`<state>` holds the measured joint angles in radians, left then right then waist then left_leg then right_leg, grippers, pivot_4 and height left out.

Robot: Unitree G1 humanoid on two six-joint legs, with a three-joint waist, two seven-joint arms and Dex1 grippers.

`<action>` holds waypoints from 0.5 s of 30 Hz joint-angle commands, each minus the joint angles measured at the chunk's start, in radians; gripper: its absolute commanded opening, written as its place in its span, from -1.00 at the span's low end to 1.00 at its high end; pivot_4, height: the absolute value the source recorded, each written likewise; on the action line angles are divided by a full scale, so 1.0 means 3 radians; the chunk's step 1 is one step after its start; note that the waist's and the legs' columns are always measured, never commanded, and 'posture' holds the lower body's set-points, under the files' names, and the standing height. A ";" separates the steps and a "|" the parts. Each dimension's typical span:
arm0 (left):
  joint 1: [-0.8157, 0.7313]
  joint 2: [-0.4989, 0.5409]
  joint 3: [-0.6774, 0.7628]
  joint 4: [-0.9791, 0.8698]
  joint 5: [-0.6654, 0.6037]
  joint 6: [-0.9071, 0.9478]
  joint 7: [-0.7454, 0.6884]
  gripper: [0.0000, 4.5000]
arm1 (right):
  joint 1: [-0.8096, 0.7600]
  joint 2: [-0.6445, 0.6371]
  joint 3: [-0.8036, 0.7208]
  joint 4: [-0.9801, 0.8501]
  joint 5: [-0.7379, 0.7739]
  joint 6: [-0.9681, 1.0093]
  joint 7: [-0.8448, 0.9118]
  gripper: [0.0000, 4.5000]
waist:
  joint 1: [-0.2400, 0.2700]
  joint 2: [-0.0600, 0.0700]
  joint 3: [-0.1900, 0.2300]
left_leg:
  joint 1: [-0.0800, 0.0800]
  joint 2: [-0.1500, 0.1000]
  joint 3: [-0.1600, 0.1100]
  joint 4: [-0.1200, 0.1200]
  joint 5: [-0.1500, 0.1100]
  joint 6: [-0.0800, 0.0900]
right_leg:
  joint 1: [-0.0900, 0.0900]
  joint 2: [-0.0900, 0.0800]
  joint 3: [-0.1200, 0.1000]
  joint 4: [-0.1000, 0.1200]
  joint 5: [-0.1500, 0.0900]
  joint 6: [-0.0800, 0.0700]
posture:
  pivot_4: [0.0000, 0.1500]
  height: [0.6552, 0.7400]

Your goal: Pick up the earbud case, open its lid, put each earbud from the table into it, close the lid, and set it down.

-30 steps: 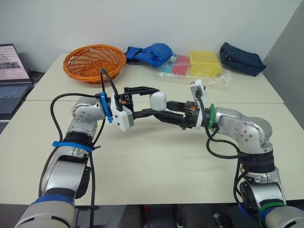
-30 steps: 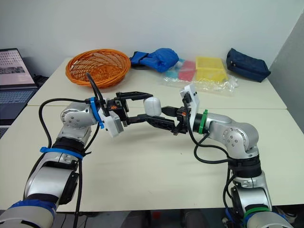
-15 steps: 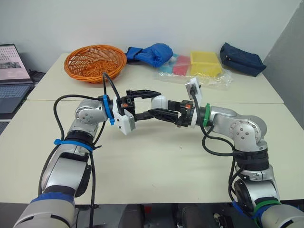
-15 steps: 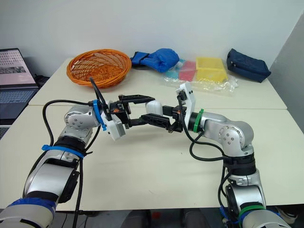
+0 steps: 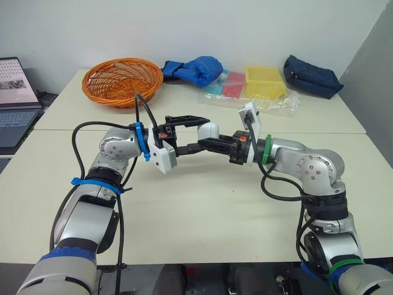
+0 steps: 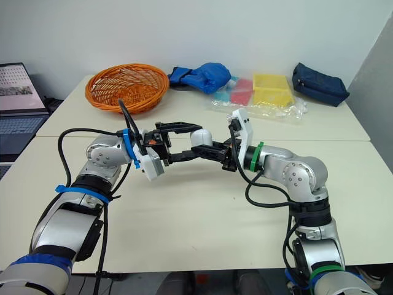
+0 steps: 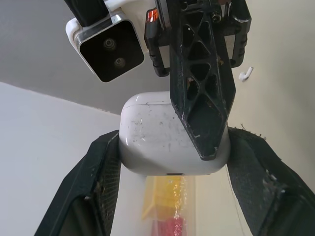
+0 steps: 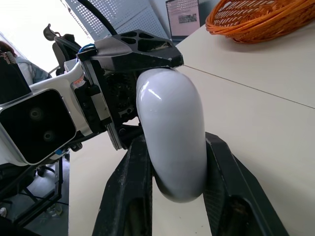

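The white earbud case hangs in the air over the middle of the table. My left gripper is shut on it, one finger on each narrow edge. My right gripper comes in from the opposite side. Its two fingers press against the case's two broad faces, shut on it. One right finger lies across the case's face. The case lid looks closed. A small white earbud lies on the table below.
At the back stand an orange wicker basket, a blue cloth bundle, yellow and red packets in clear plastic and a navy pouch. A laptop sits at the far left.
My right gripper moved left up to the case and closed its fingers onto it. The left gripper kept its hold and shifted slightly right.
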<state>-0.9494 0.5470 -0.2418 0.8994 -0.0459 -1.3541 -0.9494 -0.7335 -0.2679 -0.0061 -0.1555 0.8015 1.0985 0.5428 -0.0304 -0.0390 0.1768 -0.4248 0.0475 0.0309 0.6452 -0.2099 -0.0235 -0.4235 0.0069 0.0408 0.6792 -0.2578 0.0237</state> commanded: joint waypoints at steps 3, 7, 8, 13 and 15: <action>-0.0080 0.0047 -0.0026 -0.0077 -0.0039 -0.0082 0.0080 0.23 | -0.0073 0.0007 -0.0065 -0.0049 0.0033 -0.0049 0.0003 -0.60 | 0.0000 0.0000 0.0000 | 0.0000 0.0000 0.0000 0.0000 0.0000 0.0000 | 0.0000 0.0000 0.0000 0.0000 0.0000 0.0000 | 1.00 1.00; -0.0048 0.0065 -0.0110 -0.0143 -0.0293 0.0172 -0.0124 0.83 | -0.0057 0.0035 -0.0086 -0.0048 0.0033 -0.0086 -0.0010 -0.61 | -0.0001 0.0000 0.0000 | 0.0000 0.0000 0.0000 0.0000 0.0000 0.0000 | 0.0000 0.0000 0.0000 0.0000 0.0000 0.0000 | 1.00 1.00; -0.0043 0.0087 -0.0126 -0.0168 -0.0335 0.0217 -0.0183 0.93 | -0.0053 0.0035 -0.0086 -0.0049 0.0024 -0.0096 -0.0012 -0.61 | -0.0001 0.0000 0.0000 | 0.0000 0.0000 0.0000 0.0000 0.0000 0.0000 | 0.0000 0.0000 0.0000 0.0000 0.0000 0.0000 | 1.00 1.00; 0.0014 0.0263 -0.0095 -0.0554 -0.0879 0.1057 -0.0845 1.00 | -0.0011 -0.0014 -0.0066 -0.0008 -0.0138 -0.0273 -0.0034 -0.61 | -0.0006 0.0001 0.0000 | 0.0000 0.0001 0.0000 -0.0001 0.0000 0.0000 | -0.0001 0.0001 0.0000 0.0000 0.0000 -0.0001 | 1.00 1.00; -0.0098 0.0415 -0.0084 -0.0780 -0.1037 0.1655 -0.1207 1.00 | 0.0060 -0.0179 0.0162 -0.0042 -0.0493 -0.0555 0.0015 -0.61 | -0.0007 0.0001 0.0000 | 0.0000 0.0001 -0.0001 -0.0001 0.0000 0.0000 | -0.0001 0.0002 0.0000 0.0000 -0.0001 0.0000 | 1.00 1.00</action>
<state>-0.9427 0.6354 -0.2852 0.7347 -0.2968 -1.0011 -1.2314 -0.7268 -0.2925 0.0148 -0.1496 0.7218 1.0085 0.5406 -0.0324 -0.0388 0.1769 -0.4248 0.0476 0.0307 0.6450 -0.2099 -0.0235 -0.4237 0.0074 0.0406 0.6791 -0.2581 0.0237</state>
